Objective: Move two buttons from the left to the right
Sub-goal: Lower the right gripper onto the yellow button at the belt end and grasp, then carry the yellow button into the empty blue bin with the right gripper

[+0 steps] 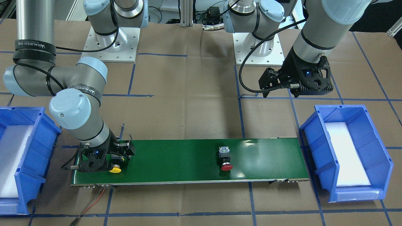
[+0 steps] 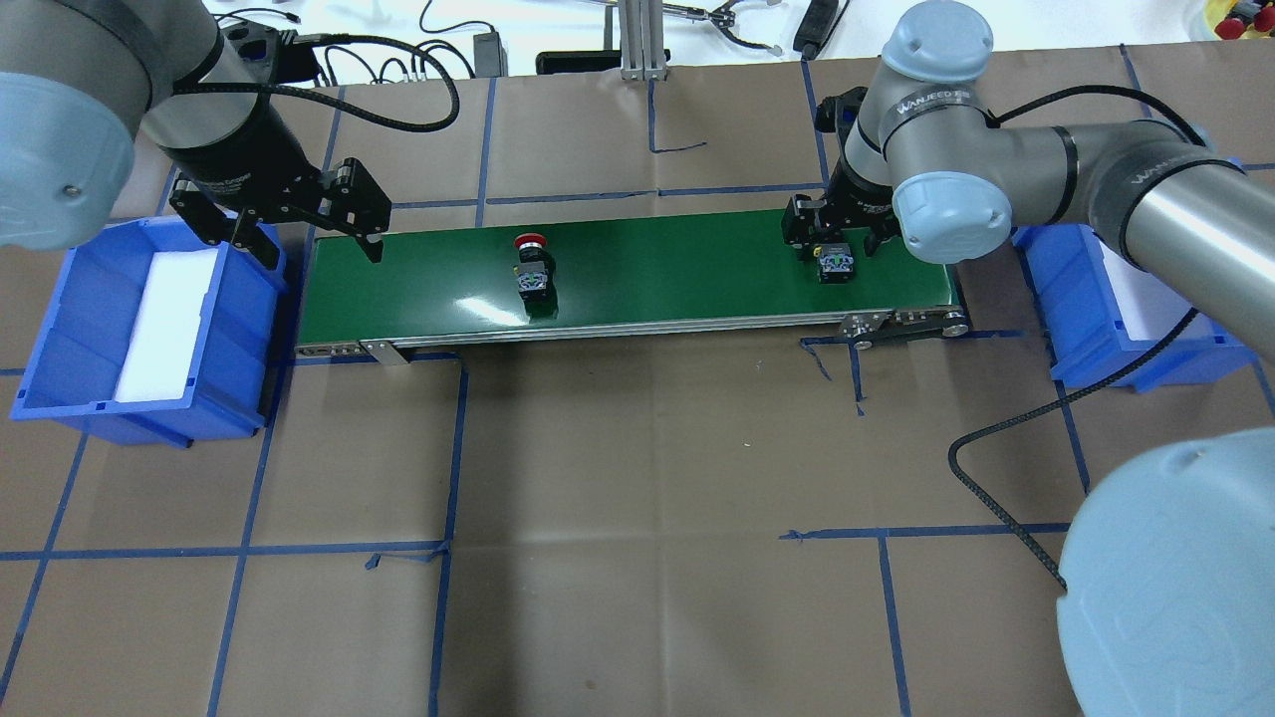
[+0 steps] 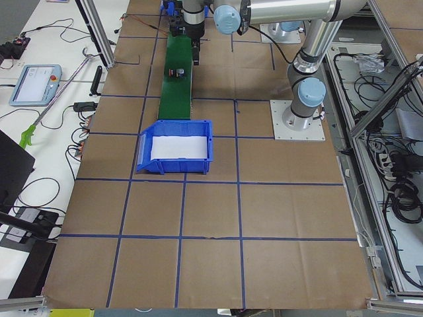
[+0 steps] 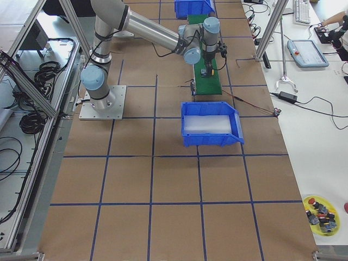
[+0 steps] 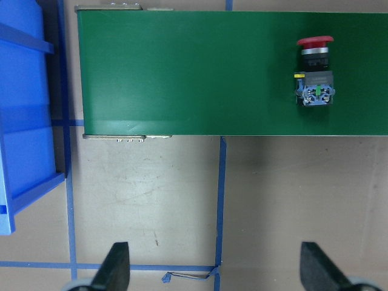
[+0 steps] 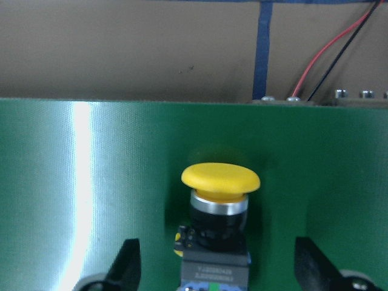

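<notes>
While the right gripper [image 1: 116,157] hangs low over the right end of the green conveyor belt [image 2: 677,269], its fingers [image 6: 127,267] are spread and stand on either side of the yellow-capped button [image 6: 220,179]; the right wrist view shows a gap between each finger and the button's black body. This button lies on its side on the belt, with its cap pointing away from the robot. The red-capped button [image 2: 531,261] lies the same way nearer the belt's left half, well apart from both grippers, with its grey-green terminal block facing the robot. The left gripper [image 2: 309,239] hovers above the bench on the robot's side of the belt's left end, its fingers [image 5: 115,270] spread wide and holding nothing. A blue bin [image 2: 60,329] with a white liner stands just beyond the belt's left end, and a second blue bin [image 2: 1086,349] just beyond its right end. Belt and bins rest on the paper-covered bench [image 2: 647,448], which is marked with blue tape lines.
</notes>
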